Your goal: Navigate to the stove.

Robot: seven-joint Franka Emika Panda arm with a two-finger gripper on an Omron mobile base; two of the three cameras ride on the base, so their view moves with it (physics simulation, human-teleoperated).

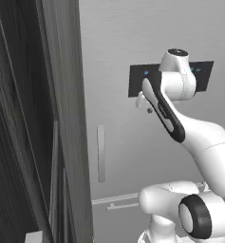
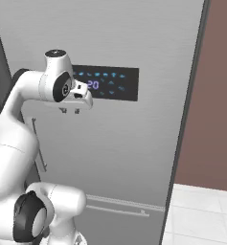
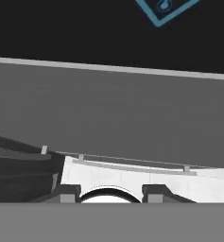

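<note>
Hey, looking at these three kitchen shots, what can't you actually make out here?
- Display panel on the grey appliance door: its left end is hidden behind the arm in the right base view; icons too small to read.
- Same panel in the left base view: its middle is covered by the arm.
- Gripper: just the fingertips rise at the bottom of the hand view, apart.
- Dark cabinet: cut off by the left edge, left base view.

Grey fridge door (image 2: 134, 143) with dark display panel (image 2: 112, 83), brown wall (image 2: 210, 105), white floor (image 2: 201, 210).
</note>
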